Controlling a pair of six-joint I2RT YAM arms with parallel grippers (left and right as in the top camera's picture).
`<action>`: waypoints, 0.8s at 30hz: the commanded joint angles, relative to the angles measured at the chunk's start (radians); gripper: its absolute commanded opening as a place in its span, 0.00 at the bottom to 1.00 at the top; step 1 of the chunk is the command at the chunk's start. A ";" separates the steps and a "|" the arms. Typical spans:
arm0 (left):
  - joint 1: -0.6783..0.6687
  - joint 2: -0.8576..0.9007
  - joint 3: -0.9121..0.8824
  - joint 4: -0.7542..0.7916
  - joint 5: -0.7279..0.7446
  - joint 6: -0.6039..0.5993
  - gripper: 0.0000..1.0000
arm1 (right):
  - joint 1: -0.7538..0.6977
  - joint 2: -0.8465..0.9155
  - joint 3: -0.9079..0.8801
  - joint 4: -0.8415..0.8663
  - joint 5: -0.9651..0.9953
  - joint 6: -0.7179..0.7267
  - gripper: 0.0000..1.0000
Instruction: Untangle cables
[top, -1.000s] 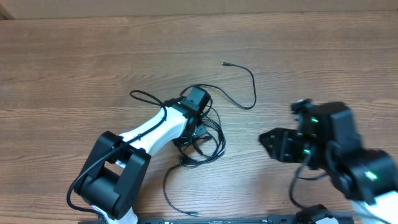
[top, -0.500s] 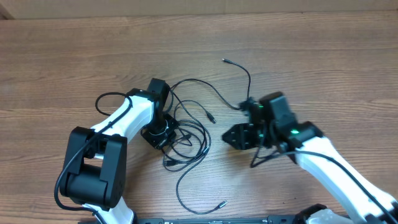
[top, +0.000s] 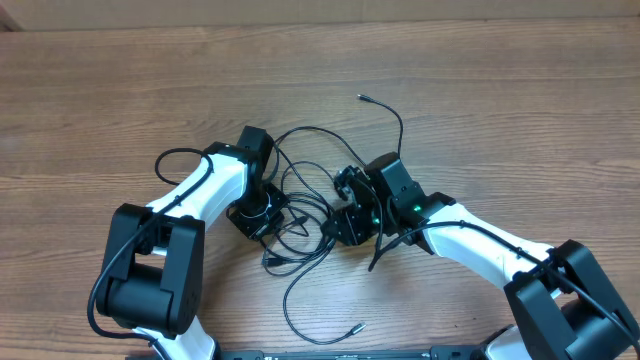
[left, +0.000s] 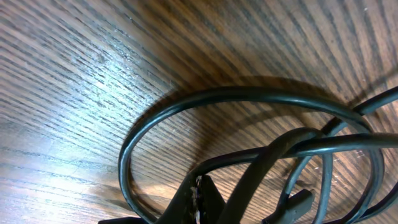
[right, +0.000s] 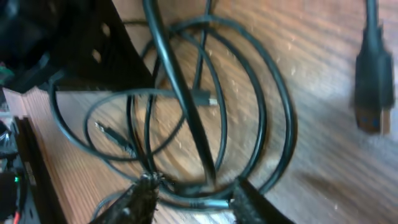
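Observation:
The cables (top: 318, 232) lie as a loose black tangle at the table's middle, with one end trailing to the far side (top: 362, 99) and another towards the front (top: 354, 327). My left gripper (top: 262, 218) sits low on the tangle's left side. In the left wrist view its fingertips (left: 200, 186) are pressed together, a cord beside them and a loop (left: 186, 102) on the wood beyond. My right gripper (top: 338, 208) is at the tangle's right side. Its jaws (right: 196, 194) stand apart, astride looped cords (right: 273, 99), with a silver-tipped plug (right: 202, 202) between them.
Wooden tabletop (top: 520, 90) all round. A dark plug (right: 372, 93) lies apart from the loops in the right wrist view. The left arm's black gripper body (right: 74, 43) fills that view's upper left, close to my right fingers.
The left gripper dragged the tangle leftward, then held still. The right arm swung in from the right edge to the tangle, and its jaws narrowed.

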 joint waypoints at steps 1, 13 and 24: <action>-0.001 0.018 -0.011 -0.003 0.004 0.027 0.04 | 0.015 0.003 0.002 0.027 0.051 -0.011 0.32; -0.001 0.018 -0.011 -0.003 0.004 0.028 0.04 | 0.045 0.084 0.002 0.045 0.130 -0.011 0.14; -0.001 0.018 -0.011 -0.002 -0.048 0.060 0.04 | -0.005 -0.027 0.116 -0.022 -0.130 0.042 0.04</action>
